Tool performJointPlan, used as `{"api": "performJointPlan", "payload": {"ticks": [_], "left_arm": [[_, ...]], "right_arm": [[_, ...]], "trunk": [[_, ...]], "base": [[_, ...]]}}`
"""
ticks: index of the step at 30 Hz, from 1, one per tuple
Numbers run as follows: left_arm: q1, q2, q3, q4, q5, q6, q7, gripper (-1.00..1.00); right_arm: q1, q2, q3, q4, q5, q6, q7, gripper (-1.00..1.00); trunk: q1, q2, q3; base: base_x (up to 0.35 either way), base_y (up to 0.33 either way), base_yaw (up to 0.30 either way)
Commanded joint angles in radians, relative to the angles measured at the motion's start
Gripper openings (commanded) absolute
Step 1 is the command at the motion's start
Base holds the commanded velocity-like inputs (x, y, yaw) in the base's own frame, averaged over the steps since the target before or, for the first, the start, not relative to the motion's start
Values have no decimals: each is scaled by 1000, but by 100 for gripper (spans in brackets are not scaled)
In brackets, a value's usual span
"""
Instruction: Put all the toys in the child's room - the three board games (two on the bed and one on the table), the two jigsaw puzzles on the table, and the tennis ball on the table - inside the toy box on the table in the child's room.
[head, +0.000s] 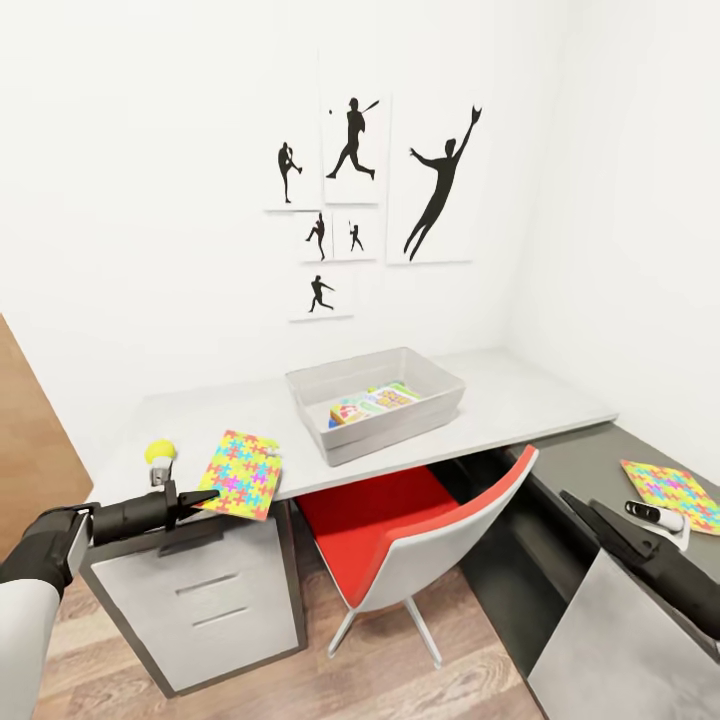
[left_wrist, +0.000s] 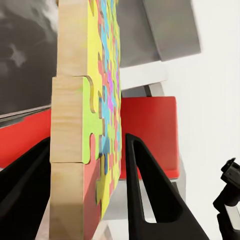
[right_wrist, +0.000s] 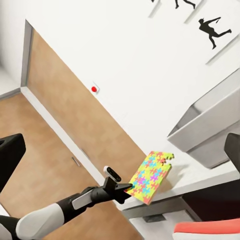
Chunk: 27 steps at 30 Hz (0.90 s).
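Clamping a jigsaw puzzle (head: 241, 474) by its edge between both fingers, the left gripper (head: 203, 496) lifts it off the table (head: 520, 395) beside the toy box (head: 376, 402), while the right gripper's (right_wrist: 120, 150) cut-off fingers look spread.

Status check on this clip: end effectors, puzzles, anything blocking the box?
Left end effector shut on jigsaw puzzle, lifted off the table. Right end effector holds nothing, state unclear. Second puzzle on the side desk. Toy box open, approach unobstructed.
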Motion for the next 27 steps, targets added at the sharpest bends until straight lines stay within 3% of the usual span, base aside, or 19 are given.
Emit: {"api": "performJointPlan", "payload": {"ticks": [1, 9, 14, 18, 24, 27], "left_arm": [[-1, -1, 4, 0, -11, 10, -9, -100], [-1, 0, -2, -4, -13, 40, -15, -100], [-1, 6, -16, -7, -18, 75, -100, -100], [-1, 9, -34, -8, -20, 79, -126, -100], [-3, 22, -40, -12, -20, 80, -138, -100], [-3, 33, -42, -13, -21, 80, -170, -100]], "right_arm": [[-1, 0, 0, -1, 0, 14, 1, 100], [-1, 1, 2, -5, 1, 50, -26, 100], [-1, 2, 2, -5, 1, 41, -36, 100], [-1, 3, 18, -5, 1, 36, -37, 100], [-1, 63, 31, -10, 3, 25, -38, 100], [-1, 77, 29, -10, 2, 23, -38, 100]], "trunk": [[-4, 7, 2], [-35, 63, 27], [-54, 98, 43], [-69, 126, 55], [-92, 168, 74], [-104, 189, 84]], "base": [[0, 0, 0], [0, 0, 0], [0, 0, 0], [0, 0, 0], [-71, 0, 0], [-156, 0, 0]]}}
